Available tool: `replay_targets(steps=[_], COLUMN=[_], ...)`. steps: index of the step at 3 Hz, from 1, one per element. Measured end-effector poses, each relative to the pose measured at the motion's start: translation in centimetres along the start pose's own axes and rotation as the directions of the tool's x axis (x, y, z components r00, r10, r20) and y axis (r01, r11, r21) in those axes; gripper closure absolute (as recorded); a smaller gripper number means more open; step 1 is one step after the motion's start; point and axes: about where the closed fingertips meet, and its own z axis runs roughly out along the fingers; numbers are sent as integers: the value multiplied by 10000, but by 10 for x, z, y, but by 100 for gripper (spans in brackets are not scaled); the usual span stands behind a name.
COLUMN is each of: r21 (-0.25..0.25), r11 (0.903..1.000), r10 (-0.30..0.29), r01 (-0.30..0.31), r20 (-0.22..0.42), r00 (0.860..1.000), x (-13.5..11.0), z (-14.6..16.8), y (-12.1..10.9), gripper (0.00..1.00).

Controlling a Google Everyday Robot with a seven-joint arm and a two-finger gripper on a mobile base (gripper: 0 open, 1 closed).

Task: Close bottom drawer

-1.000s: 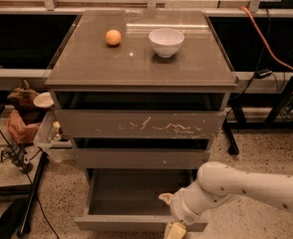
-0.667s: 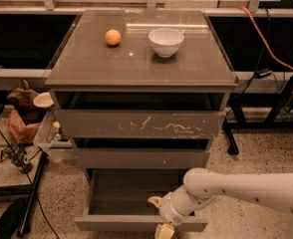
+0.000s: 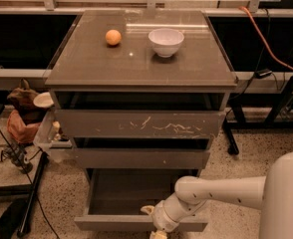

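The grey-brown table top (image 3: pixel 136 71) holds a small orange ball (image 3: pixel 113 37) toward its back left corner and a round white bowl (image 3: pixel 166 42) just right of its middle. The gripper (image 3: pixel 152 222) is low at the bottom drawer (image 3: pixel 131 193) front.

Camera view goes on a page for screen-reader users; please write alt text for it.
The bottom drawer of a grey-brown three-drawer cabinet stands pulled out, with the robot's end effector at the drawer's front edge. An orange and a white bowl sit on the cabinet top.
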Motion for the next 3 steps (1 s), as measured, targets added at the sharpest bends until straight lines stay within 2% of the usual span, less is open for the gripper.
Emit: replay_targets(steps=[1, 2, 3], r21=[-204, -548, -912], r11=[9996, 9970, 9928], r10=[187, 622, 945], r01=[-179, -555, -779], r20=[421, 1285, 1941], r00=[9989, 9898, 9764], x=[19, 58, 85], z=[25, 66, 100], y=[-2, -2, 4], gripper=[0, 0, 0])
